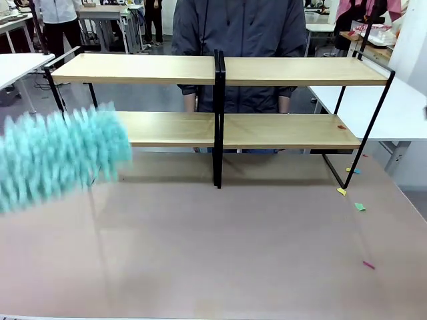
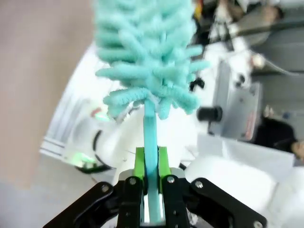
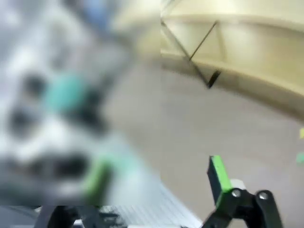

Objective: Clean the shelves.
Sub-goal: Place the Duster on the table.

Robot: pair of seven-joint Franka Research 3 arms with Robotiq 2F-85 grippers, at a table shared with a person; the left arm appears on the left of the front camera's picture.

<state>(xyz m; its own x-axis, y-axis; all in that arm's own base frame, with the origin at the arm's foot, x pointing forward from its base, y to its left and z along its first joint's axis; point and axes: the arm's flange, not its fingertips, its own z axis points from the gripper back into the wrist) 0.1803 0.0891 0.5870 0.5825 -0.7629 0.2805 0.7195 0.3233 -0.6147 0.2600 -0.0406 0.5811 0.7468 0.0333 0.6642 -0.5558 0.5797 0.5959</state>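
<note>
teal duster (image 2: pixel 147 61) pointing right in clamped left hand (image 2: pixel 151 164).

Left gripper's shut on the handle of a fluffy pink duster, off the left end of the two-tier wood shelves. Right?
Not quite: the fluffy duster is turquoise, not pink, as the front view shows. The rest holds: in the left wrist view the left gripper is shut on its thin handle, and the duster sits off the left end of the two-tier light-wood shelves.
</note>
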